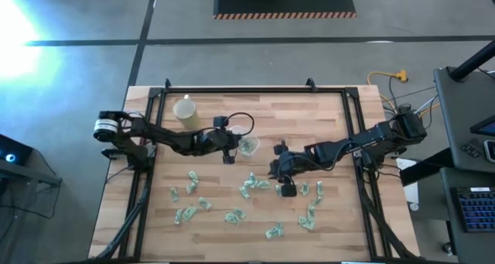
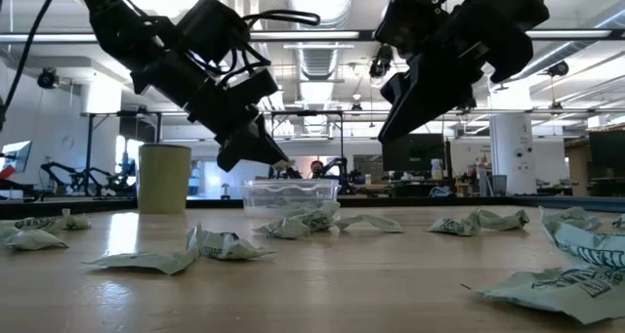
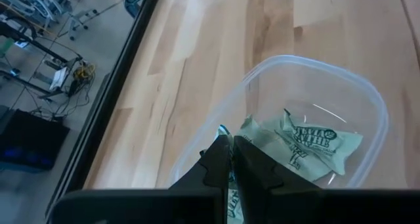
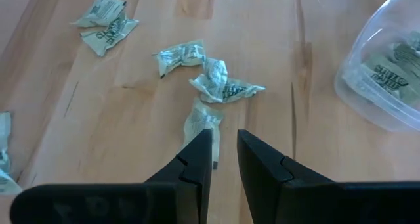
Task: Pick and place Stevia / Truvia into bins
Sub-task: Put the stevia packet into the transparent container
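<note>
Left pincer [image 3: 231, 159] is right at the rim of the clear tub [image 3: 377, 119], fingers pressed together with a sliver of green-and-white paper caught at the tips, so it looks clamped on a sachet. In that wrist view the tips sit just over the near wall, and a sachet already in the tub [image 3: 308, 145] lies just beyond them.

Over to the right pincer [image 4: 224, 148]: fingers a narrow gap apart, nothing between them, hanging above the worktop [image 4: 131, 138]. Straight ahead of its tips is a crumpled sachet [image 4: 202, 119], long axis running roughly along the line of the fingers, with a small cluster of sachets [image 4: 216, 79] just past it. The tub shows off to one side of this wrist view, near but clearly apart.

From above, the loose sachets [image 1: 247, 188] are scattered across the near half of the worktop, and the right arm is the nearer one to the middle cluster. The pale yellow cup [image 1: 185, 109] stands away from it all.

Hard to call: whether the right pincer is low enough to touch, and how much of that sachet the left one truly holds, since its own fingers hide it
</note>
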You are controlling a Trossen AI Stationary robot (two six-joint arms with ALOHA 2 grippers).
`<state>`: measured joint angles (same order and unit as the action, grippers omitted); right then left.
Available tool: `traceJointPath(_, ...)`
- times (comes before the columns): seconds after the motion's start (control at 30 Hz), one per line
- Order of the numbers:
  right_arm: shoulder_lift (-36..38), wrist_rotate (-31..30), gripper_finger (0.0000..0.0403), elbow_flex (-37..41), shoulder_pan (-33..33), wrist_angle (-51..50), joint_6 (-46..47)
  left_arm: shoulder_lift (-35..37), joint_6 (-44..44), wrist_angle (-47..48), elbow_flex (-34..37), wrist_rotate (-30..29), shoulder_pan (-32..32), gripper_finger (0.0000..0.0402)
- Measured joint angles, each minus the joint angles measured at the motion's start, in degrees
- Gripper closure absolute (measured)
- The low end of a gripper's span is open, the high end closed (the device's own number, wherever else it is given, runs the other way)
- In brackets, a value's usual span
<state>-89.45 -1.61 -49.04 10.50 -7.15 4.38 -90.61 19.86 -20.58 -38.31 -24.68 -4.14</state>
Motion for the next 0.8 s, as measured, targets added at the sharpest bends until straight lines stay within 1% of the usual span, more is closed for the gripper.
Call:
traceJointPath(0.07, 0.00, 0.00, 0.0339, 0.00, 0.07, -0.06, -0.05, 0.00, 0.00, 0.04, 0.00, -0.05, 0.00, 0.0394)
traceJointPath(0.13, 0.00, 0.00, 0.0339, 0.00, 0.05, -0.27, -0.26, 0.18, 0.02, 0.03, -0.02, -0.04, 0.00, 0.0379)
traceJointPath(0.33, 0.00, 0.00, 0.0338, 0.00, 0.00, -1.87, -0.50, 0.37, 0.04, 0.07, 0.00, -0.60, 0.00, 0.0314)
traceJointPath(0.47, 0.00, 0.11, 0.0338, 0.00, 0.00, -5.82, -0.12, 0.67, 0.07, 0.18, -0.02, -2.32, 0.00, 0.0284)
traceJointPath(0.63, 0.00, 0.29, 0.0343, 0.17, 0.16, -12.34, 3.40, 2.80, 0.04, 2.38, -0.01, -2.42, 0.24, 0.0274)
traceJointPath(0.8, 0.00, 0.35, 0.0343, 0.59, 0.37, -13.45, 4.89, 6.64, -0.01, 7.46, 0.14, -2.41, 1.30, 0.0273)
